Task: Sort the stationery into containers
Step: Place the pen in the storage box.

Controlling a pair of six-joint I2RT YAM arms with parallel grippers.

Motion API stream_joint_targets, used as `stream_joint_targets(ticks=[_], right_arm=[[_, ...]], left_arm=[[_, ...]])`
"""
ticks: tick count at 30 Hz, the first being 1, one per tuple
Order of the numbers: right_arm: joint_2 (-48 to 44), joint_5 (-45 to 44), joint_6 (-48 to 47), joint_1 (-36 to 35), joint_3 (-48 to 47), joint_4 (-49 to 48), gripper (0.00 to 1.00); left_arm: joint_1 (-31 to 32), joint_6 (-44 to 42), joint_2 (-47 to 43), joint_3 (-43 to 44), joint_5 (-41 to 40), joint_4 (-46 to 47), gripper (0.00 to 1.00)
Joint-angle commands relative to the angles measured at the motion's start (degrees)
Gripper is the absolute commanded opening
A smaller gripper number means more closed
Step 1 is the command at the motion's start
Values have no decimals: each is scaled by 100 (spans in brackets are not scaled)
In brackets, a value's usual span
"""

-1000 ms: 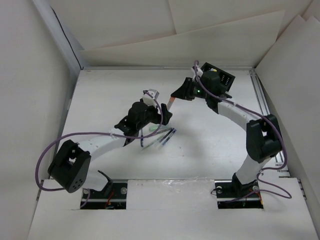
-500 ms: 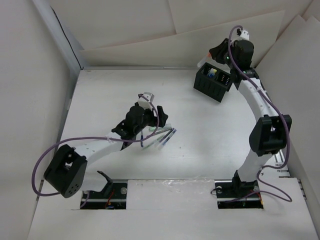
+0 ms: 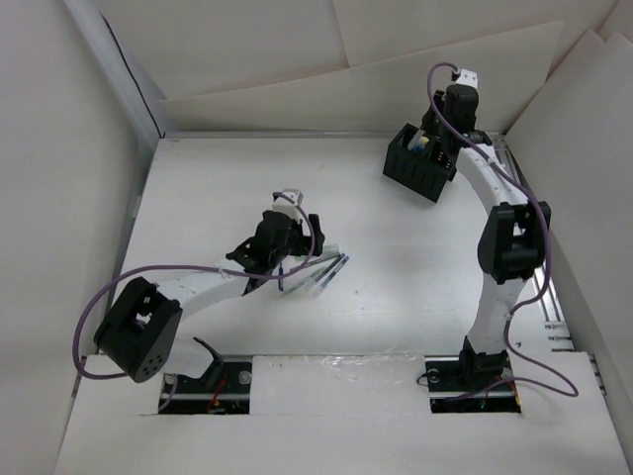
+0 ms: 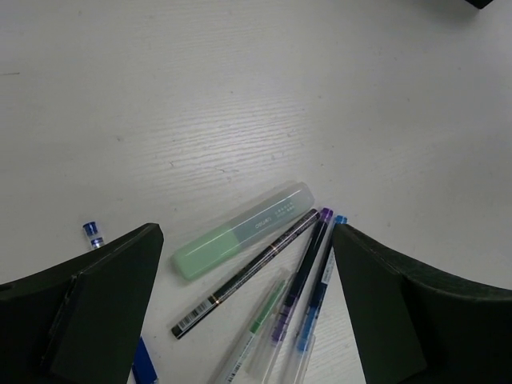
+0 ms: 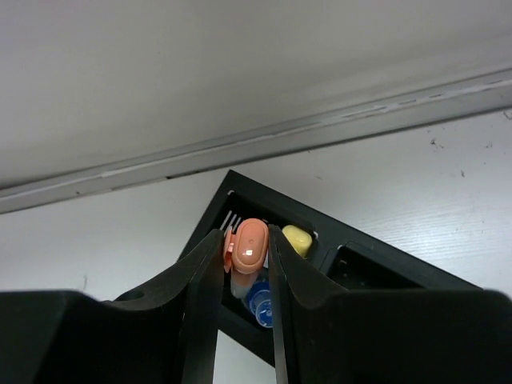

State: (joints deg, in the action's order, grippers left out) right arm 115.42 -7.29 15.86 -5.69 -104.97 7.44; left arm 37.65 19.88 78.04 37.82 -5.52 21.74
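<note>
Over the far right corner of the tabletop (image 3: 227, 188), your right pincer (image 5: 245, 276) now hangs above the black box (image 3: 413, 170); a second ago it was off to the box's left, mid-carry. It is narrow, clamped on the orange-capped marker (image 5: 250, 244), which points down into the compartment that already holds a yellow piece (image 5: 297, 239) and a blue one (image 5: 258, 302); the other compartment looks empty from here. So the carry seems done, and what remains for this marker is likely the release.

Your left pincer (image 4: 244, 232) has stayed about as wide open over the last second and shifted a little; it holds nothing and hovers over the loose group near the middle: a pale green highlighter (image 4: 256, 224), a black pen (image 4: 244, 276), a purple pen (image 4: 302, 280) and a blue pen (image 4: 318, 288), lying close together, some touching. Those are yet to be sorted, so expect crowding on the next pick.
</note>
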Motion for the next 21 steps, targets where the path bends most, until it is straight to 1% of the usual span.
stream_joint_targets(ticks=[1,6,8,9,10,12,13,14,16,18,19,21], right_arm=[[7,-308,-258,-37,-314,-32,13],[314,-361,-320,-107,-638,20,13],[376,-361,-373,-177,-639,20,21],[376,-361,-373,-178,-639,73,28],[376,-413,-373,-247,-639,73,45],[324,-414,-373,-248,-578,73,59],[228,-414,-373,-300,-525,73,69],[157,-414,-373,-301,-525,73,73],[-88,-344,-373,-301,-446,73,79],[-290,-291,-303,-301,-306,73,79],[-405,-238,-242,-301,-244,73,79],[-756,-186,-163,-362,10,73,79]], left_arm=[[23,121,18,85,-344,-213,85],[23,174,185,85,-573,-469,85],[23,174,185,85,-696,-617,85],[23,226,246,85,-696,-618,85],[23,227,247,85,-696,-705,85],[23,227,299,85,-696,-767,85],[23,227,299,85,-696,-828,84],[23,227,299,85,-696,-829,84],[75,166,352,32,-643,-882,81],[76,113,352,32,-643,-943,76],[137,113,413,32,-643,-943,72],[137,51,466,102,-565,-1005,69]])
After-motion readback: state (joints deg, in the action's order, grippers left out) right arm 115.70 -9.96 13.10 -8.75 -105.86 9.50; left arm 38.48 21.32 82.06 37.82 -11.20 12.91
